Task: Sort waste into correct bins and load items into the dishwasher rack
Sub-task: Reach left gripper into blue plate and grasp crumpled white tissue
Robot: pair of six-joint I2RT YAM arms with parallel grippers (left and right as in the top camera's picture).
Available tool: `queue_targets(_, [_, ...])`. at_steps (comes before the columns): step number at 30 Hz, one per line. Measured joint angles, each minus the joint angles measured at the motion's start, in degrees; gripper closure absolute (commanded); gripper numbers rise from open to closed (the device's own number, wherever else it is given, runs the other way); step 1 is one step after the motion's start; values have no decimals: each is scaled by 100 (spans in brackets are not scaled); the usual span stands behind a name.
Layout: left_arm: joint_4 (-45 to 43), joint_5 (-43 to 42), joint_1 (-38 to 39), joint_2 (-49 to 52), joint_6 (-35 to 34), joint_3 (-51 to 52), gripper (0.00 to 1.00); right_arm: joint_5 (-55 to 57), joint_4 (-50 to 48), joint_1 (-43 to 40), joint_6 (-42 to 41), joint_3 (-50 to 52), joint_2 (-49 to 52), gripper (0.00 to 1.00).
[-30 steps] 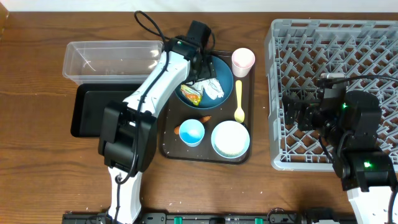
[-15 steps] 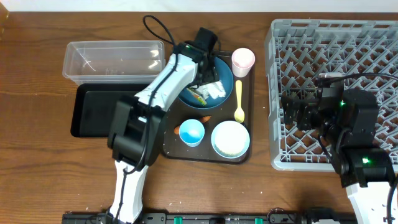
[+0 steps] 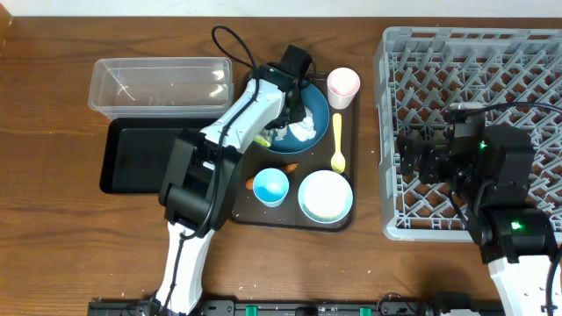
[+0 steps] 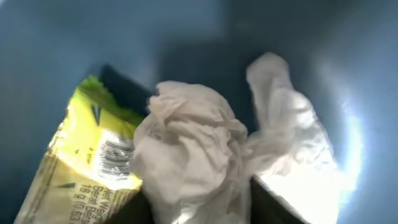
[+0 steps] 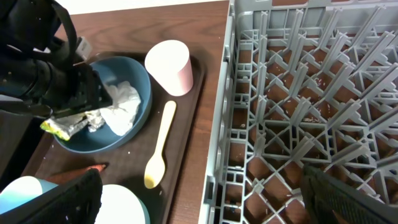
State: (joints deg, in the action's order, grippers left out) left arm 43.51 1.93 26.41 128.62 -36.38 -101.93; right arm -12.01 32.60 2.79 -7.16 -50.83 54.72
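Left gripper (image 4: 202, 211): only two dark blurs at its wrist view's bottom edge. Grip on the crumpled paper (image 4: 186, 155) between them unreadable, and overhead the wrist (image 3: 294, 68) covers it. Yellow wrapper (image 4: 81, 168) left of it is cropped, print blurred. Right gripper (image 5: 208, 199): fingers (image 5: 348, 196) are blurs cropped at the bottom corners. Ahead-right the rack (image 5: 298, 93) runs off-frame; to its left, light blue cup (image 5: 18, 190) and bowl (image 5: 121, 205) cropped.
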Motion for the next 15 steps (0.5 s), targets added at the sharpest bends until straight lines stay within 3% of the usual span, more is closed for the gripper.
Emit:
queue_targets(3, [-4, -2, 13, 0, -17, 0, 94, -2, 11, 0, 2, 0, 0, 1])
queue_targets(15, [0, -337, -92, -286, 24, 2, 94, 0, 37, 0, 0, 0, 0, 1])
